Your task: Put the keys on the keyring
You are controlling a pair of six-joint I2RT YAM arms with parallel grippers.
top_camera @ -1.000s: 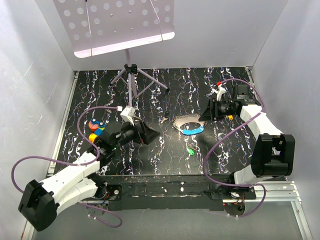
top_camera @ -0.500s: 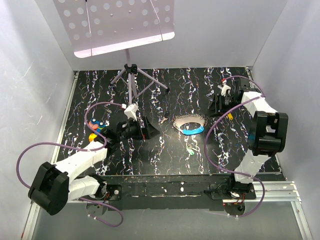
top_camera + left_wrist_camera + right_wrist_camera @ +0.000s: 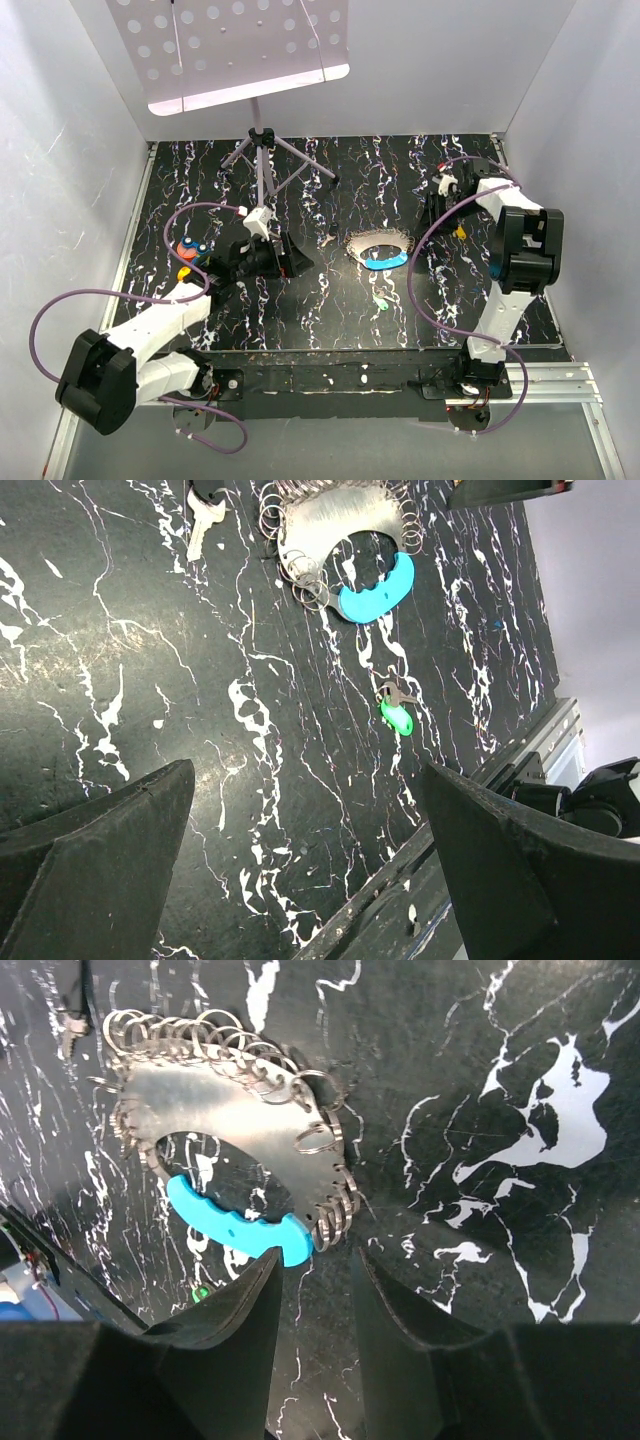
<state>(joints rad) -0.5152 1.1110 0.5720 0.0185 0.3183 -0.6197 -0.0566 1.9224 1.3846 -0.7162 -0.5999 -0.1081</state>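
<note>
Brushed silvery metal keyring (image 3: 230,1110), glossy green plastic key (image 3: 397,718), black marbled tabletop (image 3: 150,610)

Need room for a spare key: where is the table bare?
Bare: the near strip between left gripper and green key; the back stretch between tripod stand and right arm. Crowded: around the keyring and silver key.

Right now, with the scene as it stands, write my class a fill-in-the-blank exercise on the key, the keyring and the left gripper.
1. The key has a plastic head coloured ____.
2. The keyring carries along one edge a strip coloured ____.
3. The left gripper holds nothing, and its jaws stand wide ____.

Missing words: green; blue; open.
</note>
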